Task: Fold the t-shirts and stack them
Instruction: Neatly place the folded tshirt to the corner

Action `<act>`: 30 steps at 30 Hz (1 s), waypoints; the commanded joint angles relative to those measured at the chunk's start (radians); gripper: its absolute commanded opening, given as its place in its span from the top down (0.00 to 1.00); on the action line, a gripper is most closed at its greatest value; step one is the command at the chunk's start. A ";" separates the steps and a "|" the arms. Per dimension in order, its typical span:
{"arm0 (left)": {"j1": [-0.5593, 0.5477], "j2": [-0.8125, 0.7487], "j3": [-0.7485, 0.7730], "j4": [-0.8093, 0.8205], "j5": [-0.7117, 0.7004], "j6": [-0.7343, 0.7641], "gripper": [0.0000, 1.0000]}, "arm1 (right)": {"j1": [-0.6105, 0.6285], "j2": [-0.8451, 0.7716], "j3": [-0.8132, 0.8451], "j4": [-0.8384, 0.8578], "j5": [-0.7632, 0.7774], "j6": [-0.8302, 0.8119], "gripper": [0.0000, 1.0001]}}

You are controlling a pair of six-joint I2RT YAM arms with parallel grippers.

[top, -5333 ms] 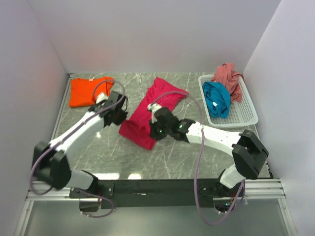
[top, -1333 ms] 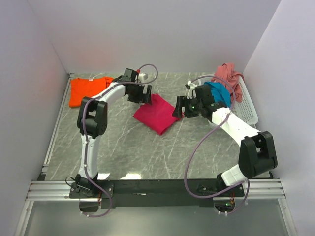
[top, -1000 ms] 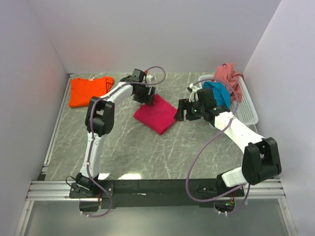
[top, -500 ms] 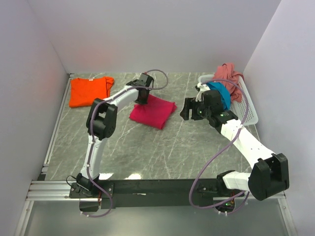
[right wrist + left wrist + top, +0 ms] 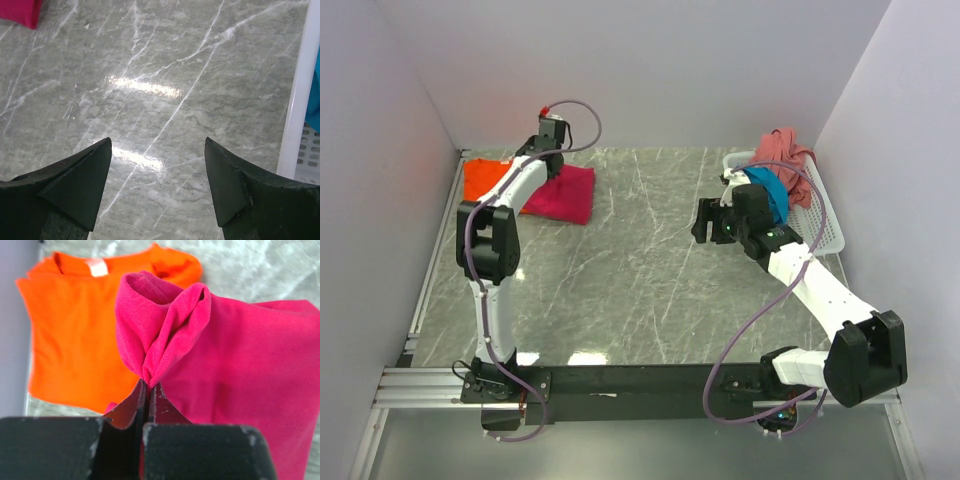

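The left claw (image 5: 147, 390), clamped on a fold of the magenta shirt (image 5: 567, 193), has dragged it from the middle of the tabletop (image 5: 640, 285) to the far left corner, where it now overlaps the orange shirt (image 5: 480, 180); release should complete that stack. The right claw (image 5: 157, 145) hangs wide and empty beside the basket (image 5: 823, 238) at the right edge.

I can read no text anywhere from here; the pale neck tag (image 5: 96, 267) on the orange t-shirt (image 5: 65, 330) is blurred.
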 commanded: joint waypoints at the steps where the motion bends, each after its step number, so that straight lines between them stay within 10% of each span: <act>1: 0.017 -0.038 0.080 0.055 -0.028 0.107 1.00 | -0.006 0.013 0.019 0.038 0.033 -0.014 0.19; 30: 0.300 0.026 0.116 0.141 0.023 0.081 1.00 | -0.006 0.065 0.033 0.041 0.042 -0.012 0.19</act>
